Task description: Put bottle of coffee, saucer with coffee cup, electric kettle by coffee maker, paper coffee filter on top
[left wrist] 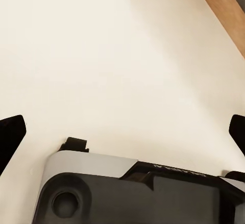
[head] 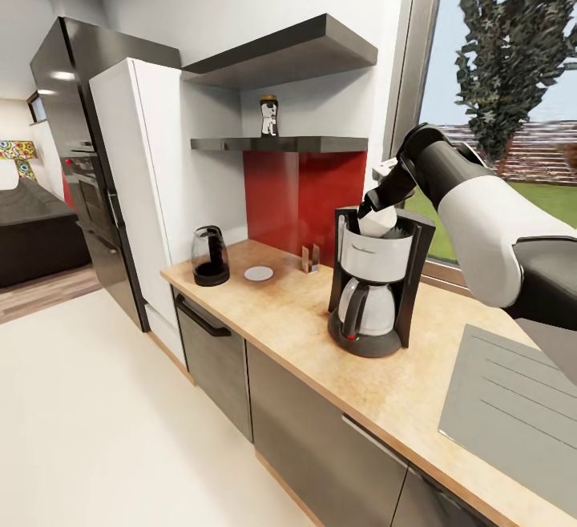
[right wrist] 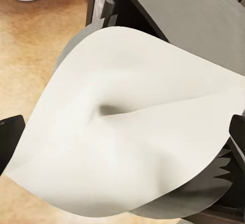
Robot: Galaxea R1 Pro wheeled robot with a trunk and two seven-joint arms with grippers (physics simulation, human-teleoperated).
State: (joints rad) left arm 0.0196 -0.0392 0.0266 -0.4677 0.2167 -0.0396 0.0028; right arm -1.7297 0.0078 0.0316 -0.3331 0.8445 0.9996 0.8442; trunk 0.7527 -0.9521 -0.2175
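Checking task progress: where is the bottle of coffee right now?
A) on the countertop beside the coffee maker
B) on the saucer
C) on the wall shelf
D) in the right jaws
C: the bottle of coffee stands on the kitchen shelf, above the red panel.

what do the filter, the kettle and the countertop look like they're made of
Paper coffee filter: thin matte white paper by its look, one soft crease, curved edges.
Electric kettle: dark see-through body, probably glass, since the wall shows through it; the black base and handle look like plastic.
Kitchen countertop: light mottled wood-look surface with a low sheen; solid wood or laminate cannot be told.
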